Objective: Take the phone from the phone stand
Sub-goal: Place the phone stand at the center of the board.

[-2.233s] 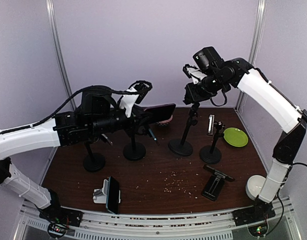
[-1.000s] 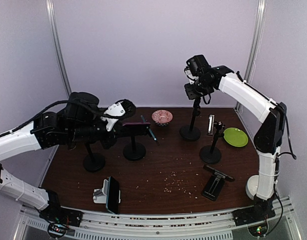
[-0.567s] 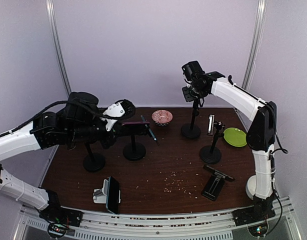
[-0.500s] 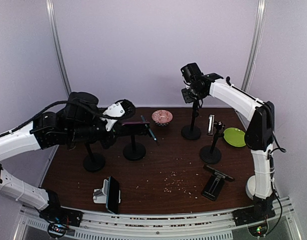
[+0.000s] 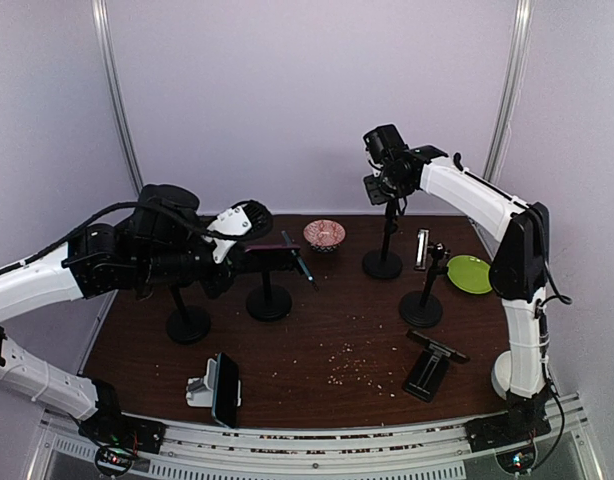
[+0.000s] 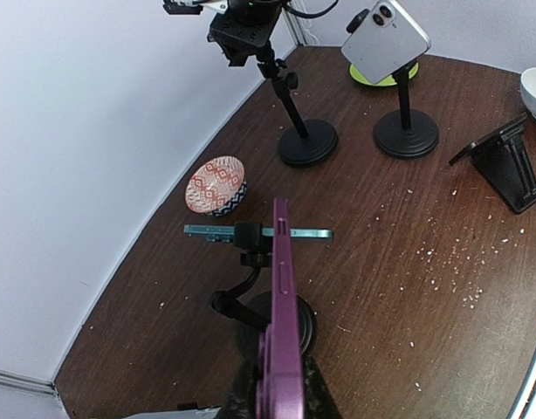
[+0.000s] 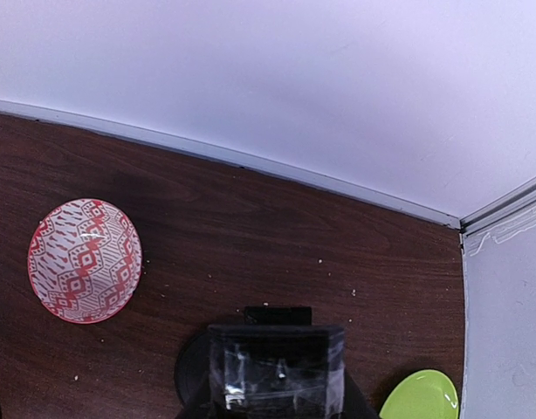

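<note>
The left fingers (image 6: 240, 400) are pressed tight on the purple phone (image 6: 277, 332), which is held in the air, well apart from the back stand (image 5: 384, 262). That stand's top is pinched by the right gripper (image 5: 387, 188).

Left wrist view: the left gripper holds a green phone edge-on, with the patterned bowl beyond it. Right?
No: the phone in the left gripper is purple, not green, as the left wrist view shows. It is held edge-on, with the patterned bowl beyond it.
</note>
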`<state>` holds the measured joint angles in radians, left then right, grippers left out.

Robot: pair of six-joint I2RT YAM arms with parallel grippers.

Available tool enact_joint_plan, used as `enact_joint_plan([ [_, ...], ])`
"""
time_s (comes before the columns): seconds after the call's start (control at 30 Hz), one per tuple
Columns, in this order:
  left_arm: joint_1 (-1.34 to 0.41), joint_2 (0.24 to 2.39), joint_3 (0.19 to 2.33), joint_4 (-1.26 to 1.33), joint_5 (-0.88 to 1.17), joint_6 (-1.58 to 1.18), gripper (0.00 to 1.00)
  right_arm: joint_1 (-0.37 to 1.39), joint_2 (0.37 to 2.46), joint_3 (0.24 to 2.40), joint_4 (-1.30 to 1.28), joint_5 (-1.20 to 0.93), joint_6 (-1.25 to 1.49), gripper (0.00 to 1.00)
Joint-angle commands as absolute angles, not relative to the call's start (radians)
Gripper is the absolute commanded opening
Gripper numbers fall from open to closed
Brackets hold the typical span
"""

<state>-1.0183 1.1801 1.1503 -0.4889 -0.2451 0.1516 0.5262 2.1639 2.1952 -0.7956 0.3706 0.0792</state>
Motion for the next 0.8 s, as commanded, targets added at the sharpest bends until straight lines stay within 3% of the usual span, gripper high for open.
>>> enact_joint_plan([
  [0.0,-1.020,1.177,1.166,-0.414,-0.240,0.161,0.00,0.506,2.135,2.221,-0.825,0.330,0.098,0.27],
  [0.1,-1.020,1.178,1.167,-0.414,-0.230,0.161,0.00,0.506,2.117,2.220,-0.835,0.314,0.093,0.34],
  [0.3,-1.020,1.172,1.167,-0.414,-0.220,0.161,0.00,0.506,2.073,2.218,-0.847,0.304,0.091,0.59],
  [0.77,-1.019,1.175,1.166,-0.417,-0.213,0.161,0.00,0.510,1.948,2.208,-0.840,0.217,0.034,0.85],
])
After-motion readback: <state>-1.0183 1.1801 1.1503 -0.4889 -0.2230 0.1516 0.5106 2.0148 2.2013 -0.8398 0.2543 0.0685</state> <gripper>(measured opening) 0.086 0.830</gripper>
